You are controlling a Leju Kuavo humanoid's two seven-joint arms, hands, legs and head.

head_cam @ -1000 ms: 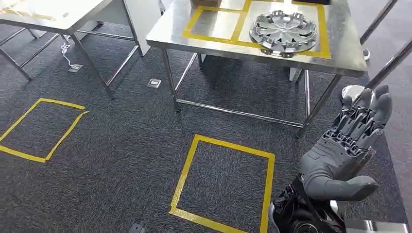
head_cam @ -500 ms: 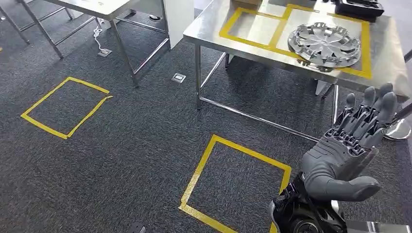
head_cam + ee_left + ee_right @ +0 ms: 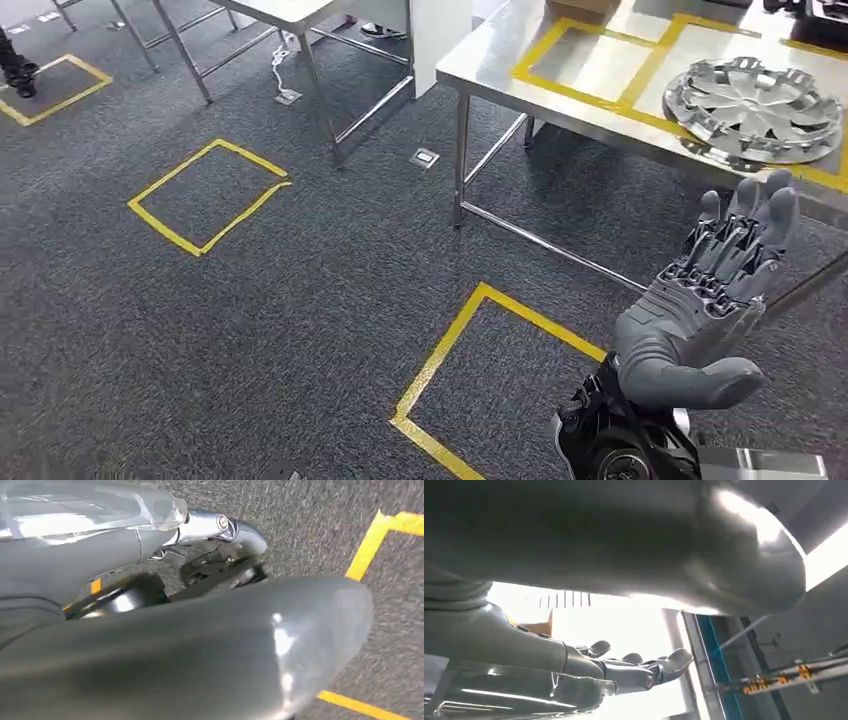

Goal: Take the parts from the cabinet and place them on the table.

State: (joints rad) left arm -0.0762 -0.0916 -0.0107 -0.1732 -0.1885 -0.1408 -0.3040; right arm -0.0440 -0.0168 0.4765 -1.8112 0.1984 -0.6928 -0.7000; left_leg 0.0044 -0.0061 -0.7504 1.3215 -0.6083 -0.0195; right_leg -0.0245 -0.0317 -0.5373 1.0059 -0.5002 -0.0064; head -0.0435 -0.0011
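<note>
I see my right hand [image 3: 712, 300] raised, fingers straight and apart (holding nothing), just before the steel table [image 3: 500, 55] bearing a hubcap [image 3: 752, 108].

Head view is taken from high on the body, aimed forward and down at carpet, yellow floor tape [image 3: 470, 350] and steel table [image 3: 600, 90]. Left wrist view is held very close behind the left hand [image 3: 200, 645], facing the carpet; the same tape [image 3: 370, 550] is shared. Right wrist view is angled upward past the right hand [image 3: 634, 667].
</note>
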